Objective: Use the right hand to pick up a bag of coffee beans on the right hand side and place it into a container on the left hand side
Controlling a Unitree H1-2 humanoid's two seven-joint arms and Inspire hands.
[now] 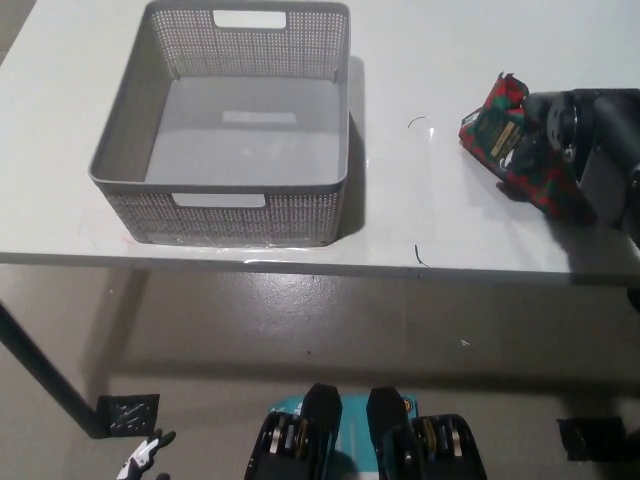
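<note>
Black right hand [565, 135] on coffee bag [508, 135], right end of counter [420, 215]; open, not clamped around it. Bag long axis runs diagonal, upper-left to lower-right. Container [225, 180] well apart to left. White left hand [140, 462] low, grip unreadable.

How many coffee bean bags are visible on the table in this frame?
1. The red-and-green coffee bag lies at the table's right side, partly covered by the black right hand. The grey basket on the left holds none; nothing else looks hidden.
</note>
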